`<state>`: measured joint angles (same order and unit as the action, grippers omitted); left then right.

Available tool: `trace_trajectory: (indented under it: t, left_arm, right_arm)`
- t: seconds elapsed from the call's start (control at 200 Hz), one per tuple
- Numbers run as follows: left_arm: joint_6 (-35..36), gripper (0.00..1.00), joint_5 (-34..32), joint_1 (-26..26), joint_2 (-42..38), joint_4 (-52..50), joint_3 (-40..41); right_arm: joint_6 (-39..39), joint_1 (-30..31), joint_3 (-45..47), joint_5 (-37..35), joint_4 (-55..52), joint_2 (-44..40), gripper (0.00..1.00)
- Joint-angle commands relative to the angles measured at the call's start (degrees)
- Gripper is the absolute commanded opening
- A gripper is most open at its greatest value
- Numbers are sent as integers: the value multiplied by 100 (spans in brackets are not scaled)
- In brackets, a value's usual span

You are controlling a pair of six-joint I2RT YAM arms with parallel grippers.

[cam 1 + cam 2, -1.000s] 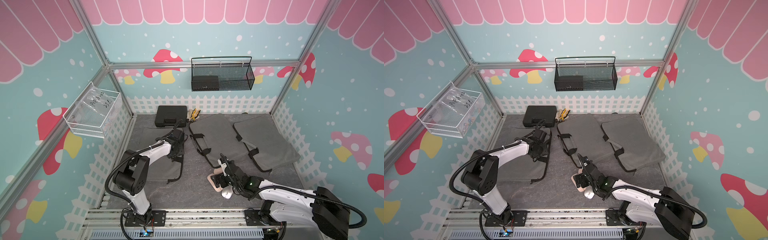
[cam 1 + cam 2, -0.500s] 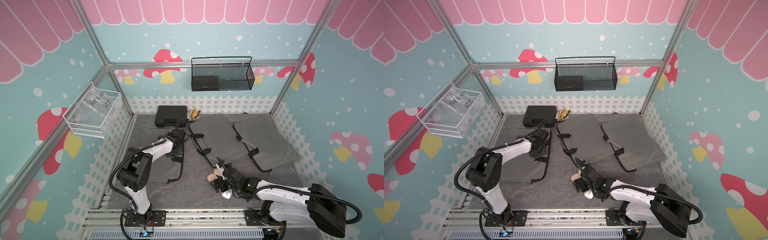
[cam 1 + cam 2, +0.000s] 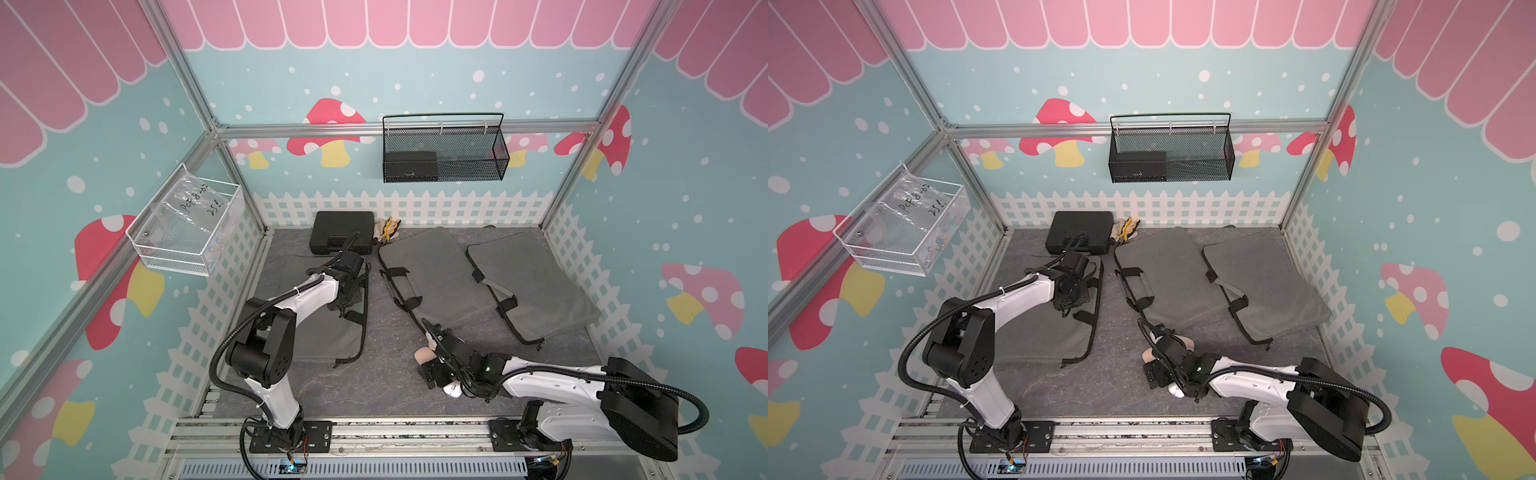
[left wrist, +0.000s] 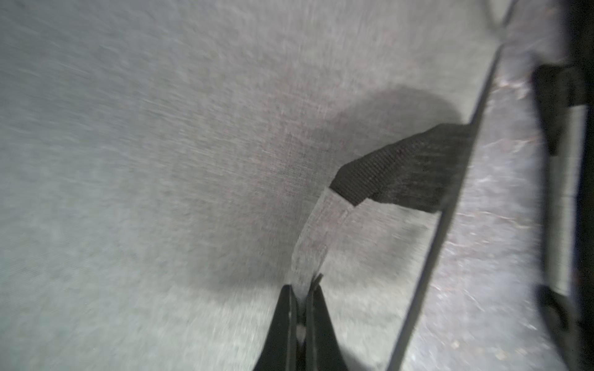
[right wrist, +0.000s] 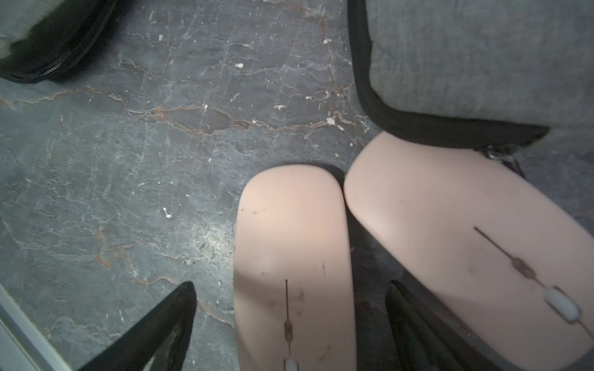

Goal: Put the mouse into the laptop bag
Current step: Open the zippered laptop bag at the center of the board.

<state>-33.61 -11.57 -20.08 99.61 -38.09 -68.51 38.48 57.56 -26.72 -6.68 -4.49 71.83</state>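
Mouse lay between spread jaws of our right gripper | our left gripper clamped grey handle of laptop bag | second mouse just beside

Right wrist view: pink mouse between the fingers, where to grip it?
Its two long sides, from straight above. The mouse lies flat on the floor, narrow across, and the open right gripper straddles it. One finger must fit the slim gap beside the second pink mouse.

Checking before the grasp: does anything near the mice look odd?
Yes. One pink mouse lies almost touching a second pink mouse, whose end meets the corner of a grey laptop bag. The open right gripper straddles the first, with little room between them. The floor mat is cracked and flecked.
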Motion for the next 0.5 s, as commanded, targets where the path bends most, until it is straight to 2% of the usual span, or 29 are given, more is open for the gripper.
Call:
trace_trajectory:
  t: [0.0,0.135,0.285,0.445,0.495]
  left_arm:
    - [38,0,112,14,-392,-220,-218]
    - [47,0,462,122,-565,-399,-426]
    - [39,0,514,260,-596,-701,-680]
    - [47,0,679,354,-764,-736,-688]
    - [47,0,716,371,-835,-757,-714]
  right_arm:
    - [146,91,-41,-155,-78,140,93]
    - [170,175,-99,-231,-87,305,93]
    - [120,251,-244,-378,-160,589,93]
    - [237,426,-481,-700,-424,977,90]
    - [250,451,-608,-759,-569,1106,86]
